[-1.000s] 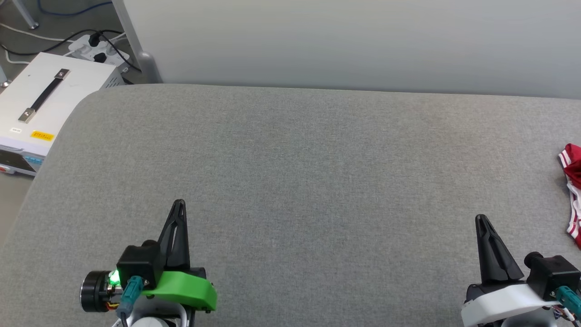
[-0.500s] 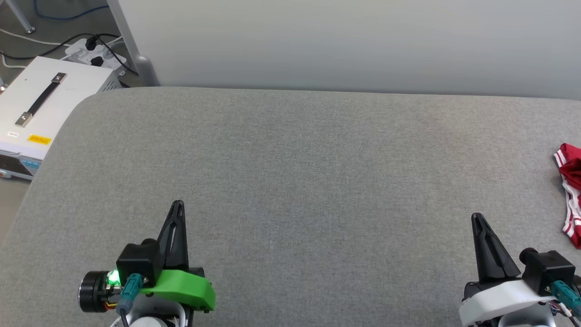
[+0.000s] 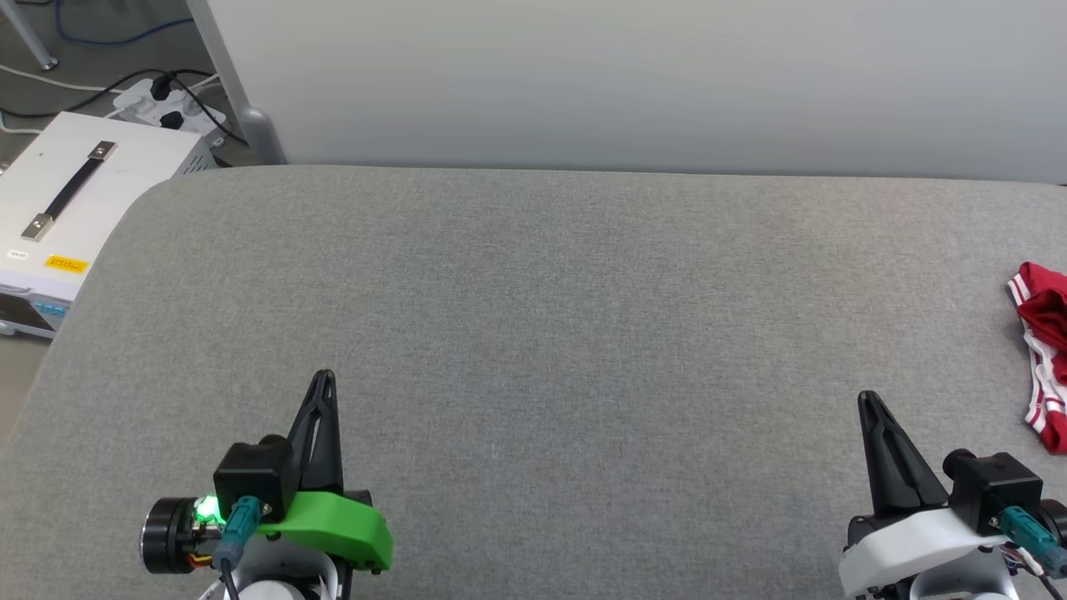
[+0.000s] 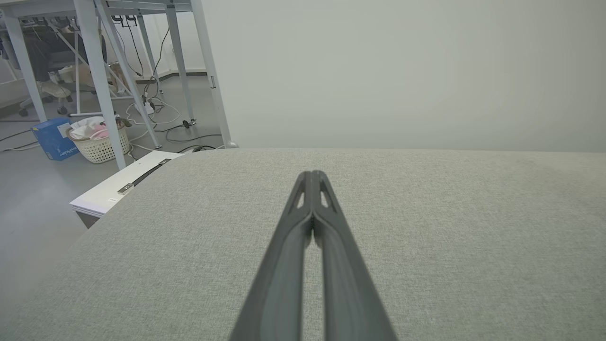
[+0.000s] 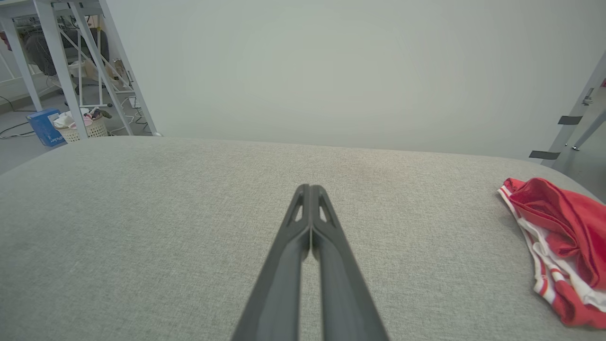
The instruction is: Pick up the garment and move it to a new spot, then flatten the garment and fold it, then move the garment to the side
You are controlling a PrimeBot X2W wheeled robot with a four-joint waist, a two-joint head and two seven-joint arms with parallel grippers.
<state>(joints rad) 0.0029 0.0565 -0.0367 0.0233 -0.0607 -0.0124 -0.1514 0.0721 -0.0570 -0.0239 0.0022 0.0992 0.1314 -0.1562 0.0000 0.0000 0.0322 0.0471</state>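
Work surface: grey fabric-covered top point(image 3: 533, 333), rounded at its far-left corner. Since a second ago the whole head view has slid leftward, which is a camera shift and not a move of goods.
Wall panel: pale and plain point(image 3: 633, 75), standing along the top's far edge.
White case: point(image 3: 75, 208) with a black handle and yellow label, on the floor beyond the left corner. Less of it is framed than before.
Garment: point(image 3: 1042, 350) red with red-and-white striped trim, crumpled at the top's far-right edge, well apart from both grippers. More of it is framed than before. The right wrist view adds its folds and white band.
Left gripper: point(image 3: 324, 377) fingers pressed together, holding nothing, posture unchanged.
Right gripper: point(image 3: 868, 397) likewise closed and empty, unchanged.
Basket: point(image 4: 99, 142) pale wicker, on the floor beside a blue box point(image 4: 54, 137), added by the wrist views.
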